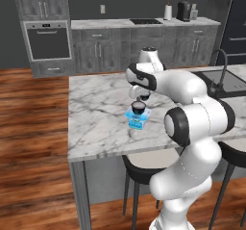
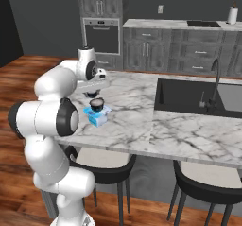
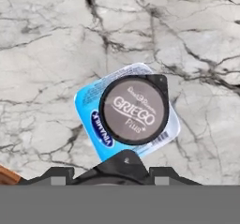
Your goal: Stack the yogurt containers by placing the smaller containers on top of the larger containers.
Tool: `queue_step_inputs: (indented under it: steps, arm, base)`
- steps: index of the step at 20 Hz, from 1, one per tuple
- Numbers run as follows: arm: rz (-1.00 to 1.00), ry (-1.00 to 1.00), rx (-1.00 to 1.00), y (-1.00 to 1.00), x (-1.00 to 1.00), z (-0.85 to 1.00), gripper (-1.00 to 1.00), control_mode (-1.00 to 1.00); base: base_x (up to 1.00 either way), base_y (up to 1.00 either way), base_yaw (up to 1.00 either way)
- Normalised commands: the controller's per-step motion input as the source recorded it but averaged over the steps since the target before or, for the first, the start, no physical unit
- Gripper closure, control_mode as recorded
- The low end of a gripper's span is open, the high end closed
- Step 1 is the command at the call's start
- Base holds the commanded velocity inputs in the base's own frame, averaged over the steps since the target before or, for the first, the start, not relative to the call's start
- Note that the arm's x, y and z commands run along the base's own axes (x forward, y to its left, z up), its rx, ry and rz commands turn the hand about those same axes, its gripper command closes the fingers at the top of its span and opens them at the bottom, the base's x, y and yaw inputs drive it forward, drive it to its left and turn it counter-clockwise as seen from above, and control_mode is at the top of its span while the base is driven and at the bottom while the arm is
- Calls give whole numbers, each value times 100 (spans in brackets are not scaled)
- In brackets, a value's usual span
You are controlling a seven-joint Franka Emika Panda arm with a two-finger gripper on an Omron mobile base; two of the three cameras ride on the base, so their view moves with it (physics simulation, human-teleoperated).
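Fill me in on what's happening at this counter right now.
A white robot arm is stacking yogurt containers on a marble counter. A dark round cup sits on top of the light-blue tub, and the gripper hangs just above the pair. From these pictures it is clear that the gripper is not holding the cup. A sink lies further along the counter.

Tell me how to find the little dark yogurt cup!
Look at the marble island counter, near its front edge under the robot's hand. A light-blue yogurt tub stands there, and the dark round cup sits on top, its brownish lid reading GRIEGO.
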Motion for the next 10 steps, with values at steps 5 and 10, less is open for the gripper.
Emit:
queue_step_inputs:
  steps: [5, 10]
  arm:
    - [0, 5, 0, 0, 15, -10, 100, -100]
    - [0, 4, 0, 0, 18, -11, 100, -100]
  base:
    - [0, 0, 0]
    - [0, 0, 0]
